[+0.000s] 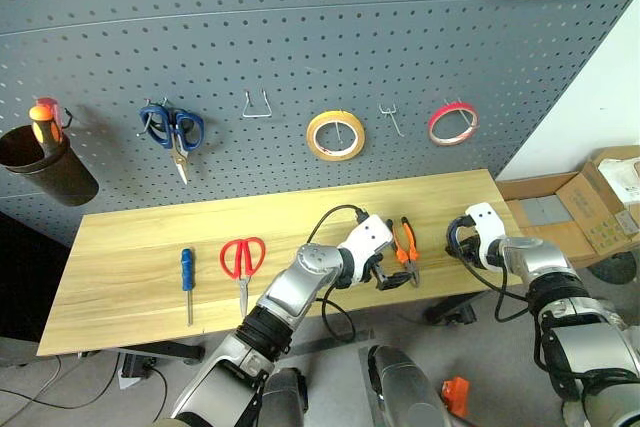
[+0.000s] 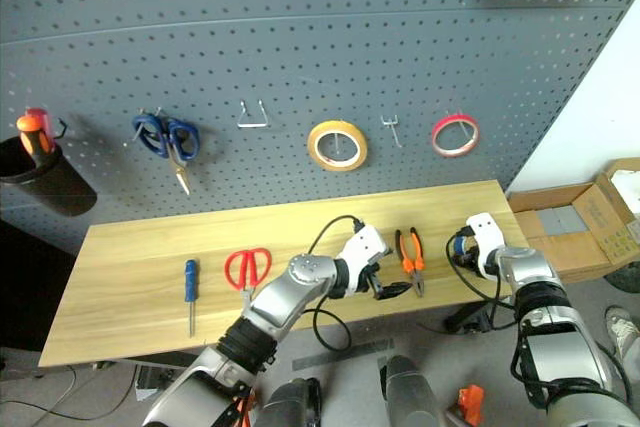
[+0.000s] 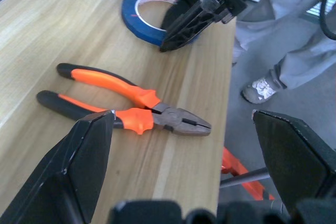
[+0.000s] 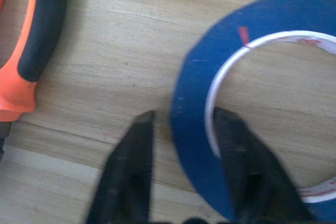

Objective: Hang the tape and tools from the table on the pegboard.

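The blue tape, lying near the table's right end at three o'clock of the pliers, is being pinched through its wall by the right gripper, which looks partly closed. The grip should be squared before lifting. The left gripper is being held wide open.

Even, diffuse daylight-like illumination in both head views; no harsh glare. Pegboard evenly lit, slightly darker toward left side. Bench bright, soft short shadows under scissors and screwdriver. Straight lines of pegboard bow toward edges: wide-angle distortion. Left wrist view: pliers sharp, own fingers near lens dark and soft. Right wrist view: fingers blurred, out of focus; blue tape and wood grain moderately soft, dim shadow beneath fingers.
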You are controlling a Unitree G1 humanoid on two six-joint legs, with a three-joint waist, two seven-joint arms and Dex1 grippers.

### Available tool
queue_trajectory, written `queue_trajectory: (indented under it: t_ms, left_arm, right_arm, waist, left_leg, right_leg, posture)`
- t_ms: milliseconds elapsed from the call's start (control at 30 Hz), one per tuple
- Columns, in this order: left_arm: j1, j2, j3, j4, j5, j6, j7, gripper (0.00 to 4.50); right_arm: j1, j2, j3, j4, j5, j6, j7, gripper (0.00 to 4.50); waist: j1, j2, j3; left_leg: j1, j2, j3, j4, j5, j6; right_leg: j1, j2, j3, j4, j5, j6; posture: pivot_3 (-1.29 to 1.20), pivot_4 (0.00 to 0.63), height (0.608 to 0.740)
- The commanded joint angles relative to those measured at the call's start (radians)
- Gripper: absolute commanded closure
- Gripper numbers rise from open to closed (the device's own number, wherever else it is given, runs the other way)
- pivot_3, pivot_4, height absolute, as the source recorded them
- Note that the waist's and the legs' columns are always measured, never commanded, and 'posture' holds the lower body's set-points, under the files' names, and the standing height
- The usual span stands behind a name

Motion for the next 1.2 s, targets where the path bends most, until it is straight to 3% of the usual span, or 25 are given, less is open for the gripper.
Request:
queue_trajectory:
  t_ms: [33, 267, 400, 600, 767, 900, 1033, 1200]
  left_arm:
    - [-0.009, -0.025, 0.014, -0.039, -0.006, -0.005, 0.005, 0.0]
    - [-0.023, -0.033, 0.032, -0.024, 0.011, -0.045, 0.027, 0.0]
    - [-0.035, -0.034, 0.066, -0.022, -0.011, -0.102, 0.027, 0.0]
    - [0.002, -0.011, 0.093, -0.079, -0.007, -0.17, 0.022, 0.0]
    - [0.122, 0.051, 0.153, -0.317, -0.103, -0.021, 0.003, 0.0]
    - [0.257, 0.083, 0.271, -0.562, -0.233, 0.162, 0.056, 0.0]
    - [0.312, 0.082, 0.37, -0.694, -0.309, 0.261, 0.136, 0.0]
    - [0.312, 0.082, 0.426, -0.703, -0.316, 0.27, 0.21, 0.0]
  right_arm:
    - [-0.007, -0.013, -0.003, 0.013, -0.019, -0.038, 0.011, 4.14]
    - [0.0, -0.017, -0.002, 0.008, -0.052, -0.103, -0.025, 4.14]
    - [0.044, -0.033, -0.017, -0.123, -0.067, -0.11, -0.092, 4.14]
    - [0.265, -0.067, -0.005, -0.591, -0.125, -0.085, -0.164, 4.14]
    - [0.468, -0.051, 0.014, -0.997, -0.186, -0.067, -0.228, 4.14]
    - [0.543, -0.032, 0.102, -1.206, -0.307, -0.285, -0.308, 4.14]
    - [0.476, -0.013, 0.169, -1.159, -0.385, -0.466, -0.359, 4.14]
    - [0.282, 0.066, 0.212, -0.913, -0.385, -0.589, -0.371, 4.14]
  waist:
    - [0.0, -0.001, 0.001]
    - [0.0, -0.001, 0.001]
    - [0.0, 0.0, 0.0]
    - [0.0, 0.005, -0.004]
    - [-0.006, 0.013, -0.016]
    - [-0.021, 0.011, -0.048]
    - [-0.036, 0.0, -0.084]
    - [-0.06, -0.018, -0.12]
  left_leg:
    - [0.0, 0.0, 0.0, 0.0, 0.0, 0.0]
    - [0.0, 0.0, 0.0, 0.001, 0.0, 0.0]
    - [0.0, 0.0, 0.0, 0.0, 0.0, 0.0]
    - [-0.002, 0.0, 0.0, 0.0, 0.0, -0.001]
    - [-0.002, 0.0, 0.001, 0.0, 0.0, -0.001]
    - [-0.003, 0.0, 0.001, 0.001, 0.0, -0.002]
    - [0.003, -0.001, 0.001, 0.003, 0.002, -0.004]
    - [0.017, -0.001, 0.001, 0.004, 0.005, -0.003]
  right_leg:
    - [0.0, 0.0, 0.0, 0.0, 0.0, 0.0]
    - [0.0, 0.0, 0.0, 0.0, 0.0, 0.001]
    - [0.0, 0.0, 0.0, 0.0, 0.0, 0.001]
    - [-0.002, -0.001, 0.0, 0.0, 0.0, 0.001]
    - [-0.004, -0.001, 0.0, 0.002, 0.0, 0.001]
    - [-0.006, -0.001, 0.0, 0.005, 0.0, 0.001]
    - [-0.002, -0.001, 0.0, 0.009, 0.0, 0.001]
    - [0.013, -0.001, 0.0, 0.01, -0.003, -0.006]
  posture:
    - [-0.17, 0.27, 0.74]
    - [-0.17, 0.25, 0.74]
    - [-0.18, 0.219, 0.74]
    - [-0.2, 0.17, 0.74]
    - [-0.21, 0.128, 0.74]
    - [-0.21, 0.072, 0.74]
    - [-0.18, 0.038, 0.74]
    - [-0.12, 0.0, 0.74]
